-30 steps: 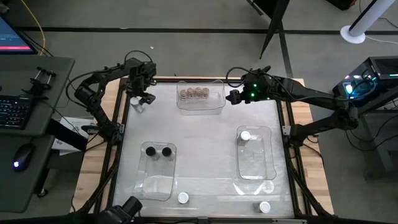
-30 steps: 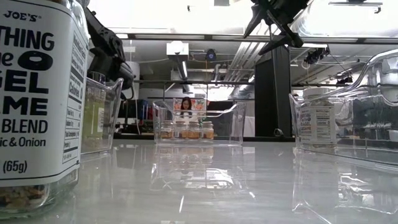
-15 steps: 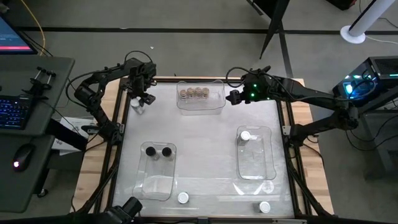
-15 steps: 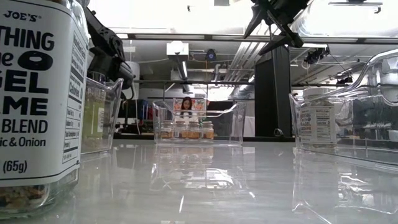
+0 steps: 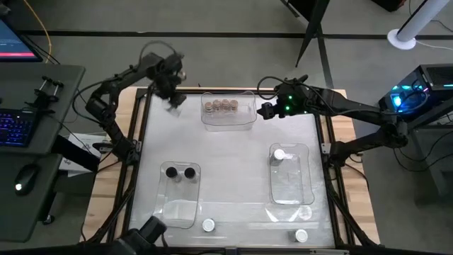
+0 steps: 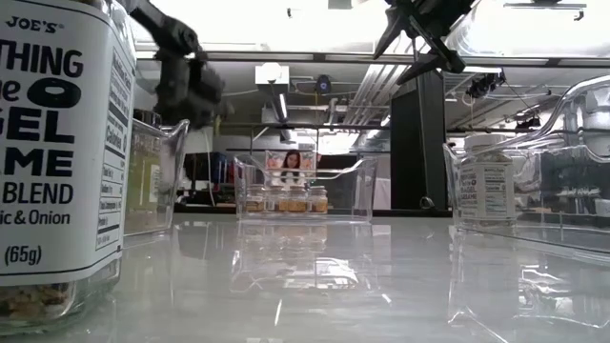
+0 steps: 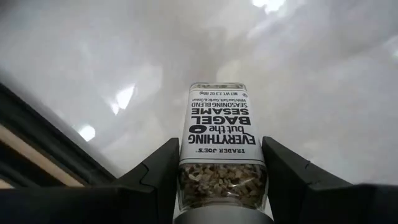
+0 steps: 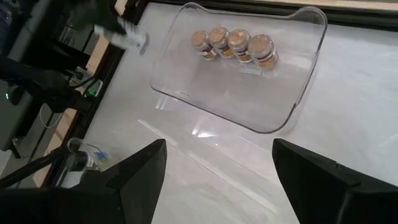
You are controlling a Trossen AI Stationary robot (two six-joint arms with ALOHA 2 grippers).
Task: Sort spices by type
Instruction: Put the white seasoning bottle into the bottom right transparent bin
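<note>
My left gripper (image 5: 172, 98) hangs over the table's far left corner, shut on a glass spice jar (image 7: 220, 134) with a white "Everything but the Bagel" label. It shows blurred in the low view (image 6: 191, 88). My right gripper (image 5: 264, 110) hovers open at the right end of the far clear bin (image 5: 228, 119); its fingers (image 8: 219, 149) point toward that bin. Several tan-lidded jars (image 8: 233, 46) stand in a row in it. Two black-lidded jars (image 5: 180, 172) stand in the near left bin, one white-lidded jar (image 5: 279, 154) in the right bin. My left gripper pinches the jar between its two fingers on the glass side wall near the lid end (image 7: 219, 186). The jar lies along the fingers, its base (image 7: 217, 87) pointing away from the wrist. It is lifted clear of the table.
Two white-lidded jars (image 5: 208, 225) (image 5: 301, 235) stand loose at the table's near edge; one fills the low view's left side (image 6: 57, 143). The near left bin (image 5: 170, 209) and right bin (image 5: 290, 188) sit on the table's near half, with bare tabletop between them.
My left gripper has risen from the table's far left corner with the jar and swung right toward the far bin. The jar, standing on the table before, is now lifted clear. The move fell in the last half second.
</note>
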